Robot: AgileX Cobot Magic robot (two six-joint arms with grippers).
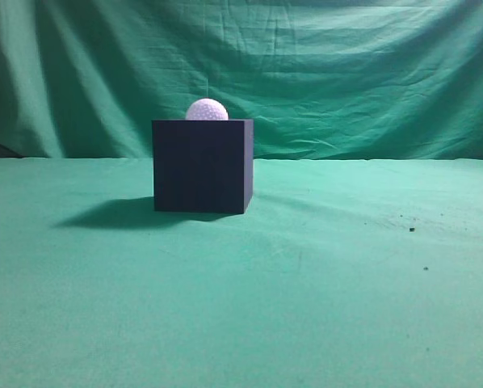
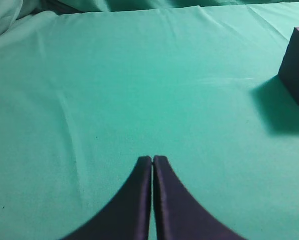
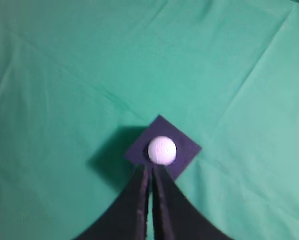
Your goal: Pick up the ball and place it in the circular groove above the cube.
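A table (image 1: pixel 322 291) draped in green cloth carries one dark cube (image 1: pixel 201 166), standing flat left of centre and casting a shadow to its left. A few tiny dark specks (image 1: pixel 412 229) lie on the cloth at right (too small to identify). The cloth shows soft creases.

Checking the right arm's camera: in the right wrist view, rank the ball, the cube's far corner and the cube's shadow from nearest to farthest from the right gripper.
1. Ball, just beyond the shut right gripper.
2. Shadow, to the left.
3. Far corner of the cube, beyond the ball.
Shadow and corner are close to call.
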